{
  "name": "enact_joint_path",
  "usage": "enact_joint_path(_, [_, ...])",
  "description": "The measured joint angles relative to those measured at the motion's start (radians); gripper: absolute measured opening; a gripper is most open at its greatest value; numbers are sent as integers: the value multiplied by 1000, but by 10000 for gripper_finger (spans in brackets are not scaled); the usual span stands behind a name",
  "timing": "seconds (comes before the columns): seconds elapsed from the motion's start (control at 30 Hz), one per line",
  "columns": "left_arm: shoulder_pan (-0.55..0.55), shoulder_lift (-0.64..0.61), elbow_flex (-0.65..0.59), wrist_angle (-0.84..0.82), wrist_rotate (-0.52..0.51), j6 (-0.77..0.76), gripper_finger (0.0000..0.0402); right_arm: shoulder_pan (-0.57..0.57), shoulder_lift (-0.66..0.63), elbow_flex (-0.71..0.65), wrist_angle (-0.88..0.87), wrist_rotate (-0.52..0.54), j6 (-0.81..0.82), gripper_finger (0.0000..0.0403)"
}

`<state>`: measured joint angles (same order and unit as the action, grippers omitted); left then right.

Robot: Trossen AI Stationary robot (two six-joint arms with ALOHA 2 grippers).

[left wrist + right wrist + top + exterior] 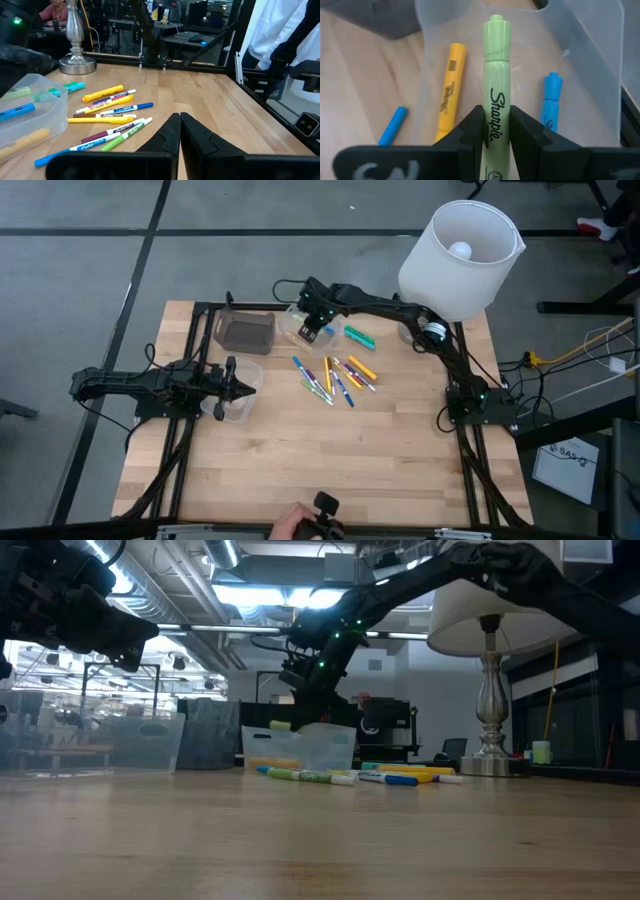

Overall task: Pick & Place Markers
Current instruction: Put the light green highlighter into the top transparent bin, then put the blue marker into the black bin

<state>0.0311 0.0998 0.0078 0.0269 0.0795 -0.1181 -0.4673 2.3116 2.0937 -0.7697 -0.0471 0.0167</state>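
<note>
Right gripper (496, 131) hangs over the clear bin (300, 326) at the far middle of the table (300, 470), fingers pinching a light green highlighter (496, 75). The highlighter points out past the fingertips, over the bin's inside. In the bin below it lie a yellow highlighter (450, 90) and a blue one (550, 102), on either side of the held one and apart from it. A second blue marker (392, 125) shows beside the yellow one; whether it lies inside or outside the bin wall I cannot tell.

Loose markers (335, 375) lie in a scatter on the bare wood at table centre, just near of the bin: blue, green, yellow, orange and some white-barrelled pens, several touching or crossing. A teal one (360, 337) lies a little apart, right of the bin.

Left gripper (238, 386) sits at the left side of the table, fingers pressed together and holding nothing, above a second clear bin (240, 405). A dark bin (243, 332) stands left of the clear bin.

A lamp with a white shade (462, 255) stands at the far right corner. A person's hand (290, 525) shows at the near edge.
</note>
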Motion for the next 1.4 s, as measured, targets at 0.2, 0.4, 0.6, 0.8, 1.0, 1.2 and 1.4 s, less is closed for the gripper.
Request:
enact_joint_path(0.2, [0,0,0,0,0,0,6,-14,44,40,-33,-31,11,78])
enact_joint_path(0.4, [0,0,0,0,0,0,6,-20,58,40,-39,-52,28,78])
enact_joint_path(0.6, [0,0,0,0,0,0,6,-27,58,40,-37,-52,41,79])
enact_joint_path(0.8, [0,0,0,0,0,0,6,-28,58,40,-36,-51,62,104])
enact_joint_path(1.0, [0,0,0,0,0,0,6,-28,58,40,-36,-51,79,146])
enact_joint_path(1.2, [0,0,0,0,0,0,6,-28,52,40,-37,-51,73,177])
enact_joint_path(1.4, [0,0,0,0,0,0,6,-27,39,115,-82,-51,50,180])
